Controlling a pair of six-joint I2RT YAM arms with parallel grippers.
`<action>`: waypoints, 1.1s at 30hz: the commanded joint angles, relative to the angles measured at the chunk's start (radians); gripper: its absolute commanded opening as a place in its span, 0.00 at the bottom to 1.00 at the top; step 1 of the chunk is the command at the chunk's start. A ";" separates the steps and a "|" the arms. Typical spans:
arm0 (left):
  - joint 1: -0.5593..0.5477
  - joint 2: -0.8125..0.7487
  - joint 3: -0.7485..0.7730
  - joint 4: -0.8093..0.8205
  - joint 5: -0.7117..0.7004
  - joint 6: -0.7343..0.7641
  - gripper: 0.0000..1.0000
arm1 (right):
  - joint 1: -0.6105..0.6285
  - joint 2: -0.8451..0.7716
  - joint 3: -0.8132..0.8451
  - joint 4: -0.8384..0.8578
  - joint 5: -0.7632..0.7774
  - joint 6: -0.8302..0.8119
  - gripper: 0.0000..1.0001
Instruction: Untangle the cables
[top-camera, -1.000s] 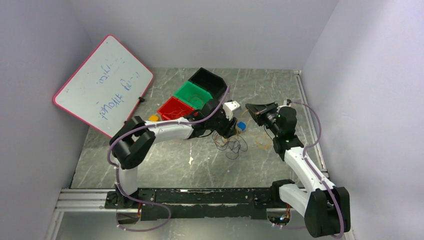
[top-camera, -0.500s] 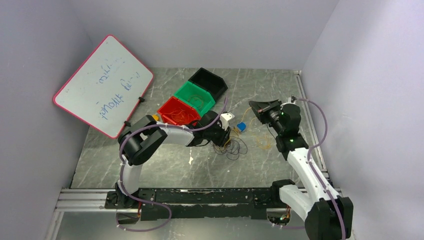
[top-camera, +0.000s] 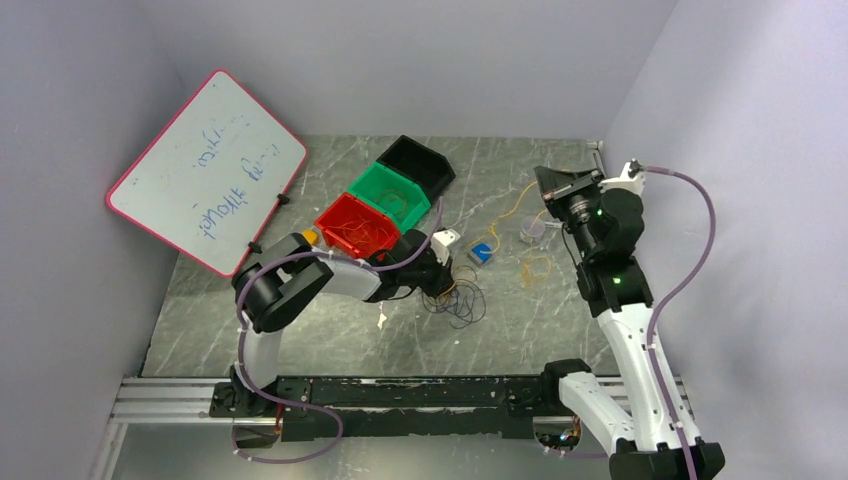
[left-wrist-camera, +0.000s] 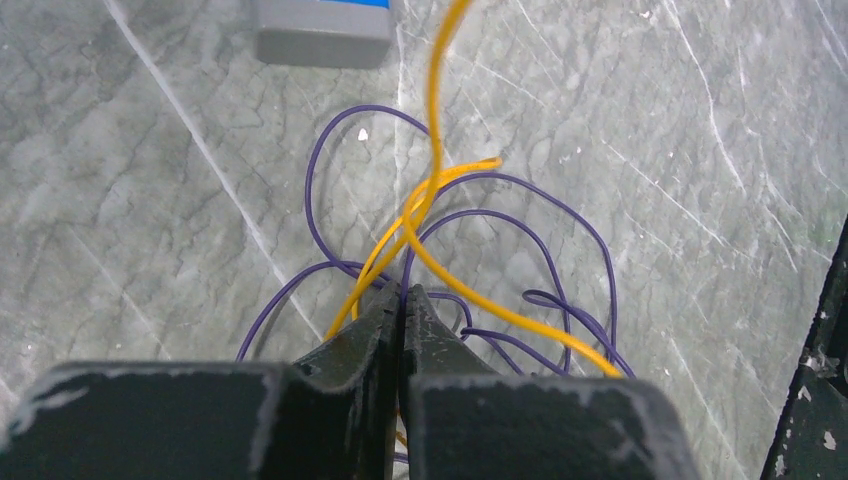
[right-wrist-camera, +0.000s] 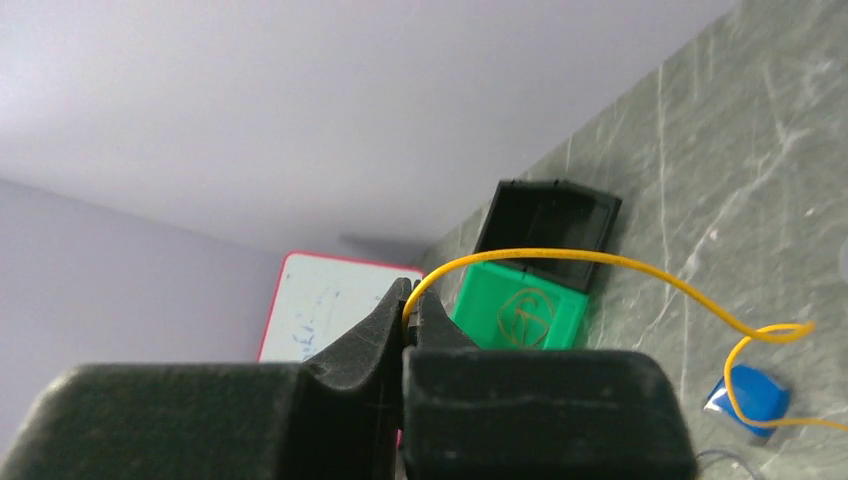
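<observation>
A big grey desk (top-camera: 320, 335) with white streaks fills the middle of the top view. A white board (top-camera: 205, 170) with a pink rim leans in the upper left. The left arm (top-camera: 330, 268) lies low and reaches to the middle of the frame. The right arm (top-camera: 622, 300) stands tall on the right side, with its tip near the upper right.

Three bins sit in a row in the upper middle: a black bin (top-camera: 420, 160), a green bin (top-camera: 372, 180) and a red bin (top-camera: 330, 218). The green one holds a thin curl of wire (right-wrist-camera: 525, 315), and so does the red one.

The left jaws are pressed shut, low over the desk, at the upper edge of the purple cable (top-camera: 465, 305). That cable lies in loose loops in the middle. The purple cable (left-wrist-camera: 432, 110) runs into the tips. It looks pinched there, though the tips hide the very spot. From there it arches up and to the right, then back down in the left wrist view.

The right jaws are shut, high off the desk, and they nip the yellow cable at their tips. It bends away to the lower right of the right wrist view.

A yellowish loop (top-camera: 538, 267) lies flat, right of the middle. A small blue block (top-camera: 483, 253) sits between that loop and the left jaws.
</observation>
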 joint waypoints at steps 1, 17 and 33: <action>0.000 -0.004 -0.069 -0.037 -0.029 -0.013 0.07 | -0.007 -0.021 0.088 -0.101 0.118 -0.157 0.00; -0.005 -0.018 -0.197 0.009 -0.089 -0.055 0.07 | -0.008 -0.031 0.403 -0.231 0.341 -0.469 0.00; -0.021 -0.282 -0.164 -0.136 -0.191 -0.030 0.57 | -0.007 0.002 0.470 -0.320 0.231 -0.580 0.00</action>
